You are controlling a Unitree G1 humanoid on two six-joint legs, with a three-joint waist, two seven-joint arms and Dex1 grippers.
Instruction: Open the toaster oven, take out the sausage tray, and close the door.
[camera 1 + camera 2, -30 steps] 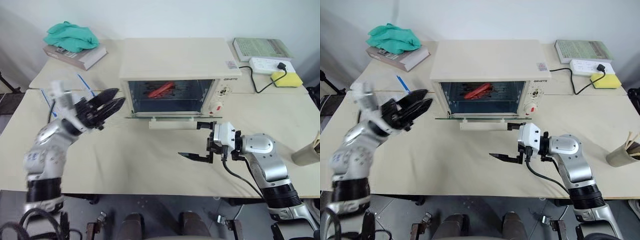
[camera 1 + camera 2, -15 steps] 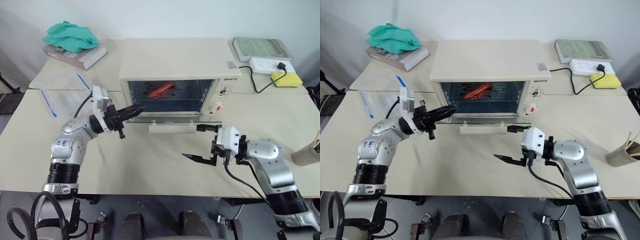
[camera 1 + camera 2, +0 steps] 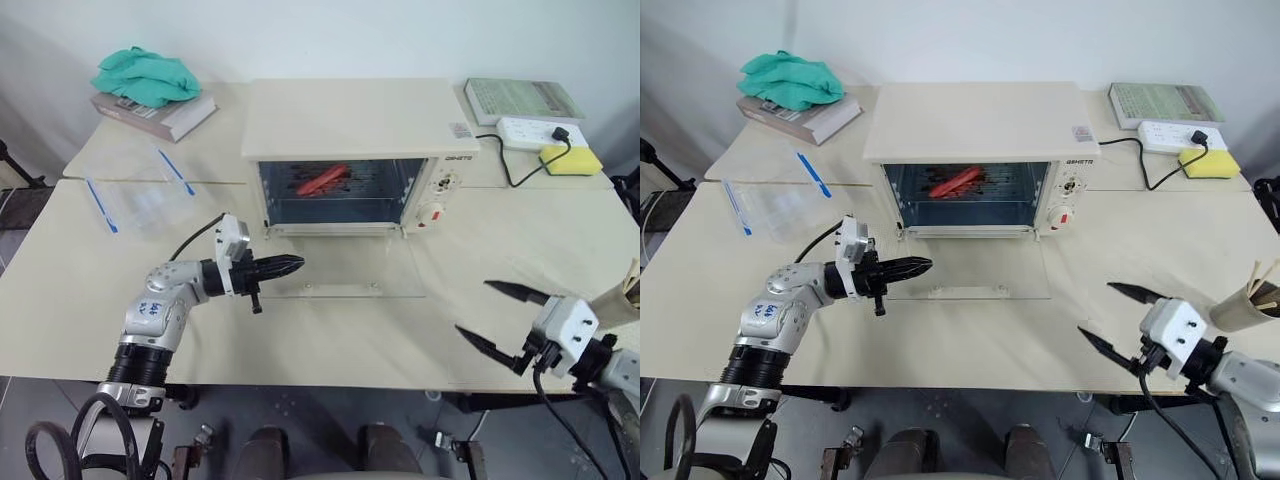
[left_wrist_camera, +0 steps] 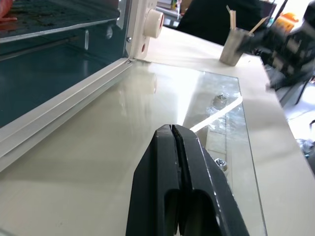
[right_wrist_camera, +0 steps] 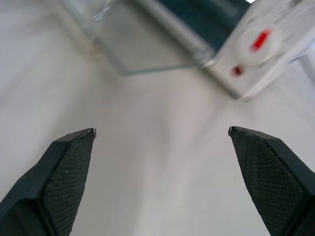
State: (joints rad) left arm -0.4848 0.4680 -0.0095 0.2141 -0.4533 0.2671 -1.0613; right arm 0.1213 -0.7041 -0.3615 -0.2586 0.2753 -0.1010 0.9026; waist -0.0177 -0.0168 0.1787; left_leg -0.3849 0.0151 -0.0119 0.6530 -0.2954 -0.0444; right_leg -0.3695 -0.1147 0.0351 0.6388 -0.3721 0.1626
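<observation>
Door [image 3: 345, 268] lowered flat at frame centre; sausage tray [image 3: 330, 184] inside toaster oven [image 3: 350, 120], above. Left gripper [image 3: 285, 266] clenched empty, right gripper [image 3: 500, 318] released, lower right. Risk: closed fingers nudging the tray deeper.

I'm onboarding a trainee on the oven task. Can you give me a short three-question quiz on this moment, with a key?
1. True or false: the door of the toaster oven lies flat open on the table.
2. Which gripper has its jaws shut? A) left gripper B) right gripper C) both
3. Fill in: the red sausage on the sausage tray sits ____ the oven.

Key: 1 true. 2 A: the left gripper's jaws are shut by the door's left edge, and the right gripper's stand wide open. 3 inside.
</observation>
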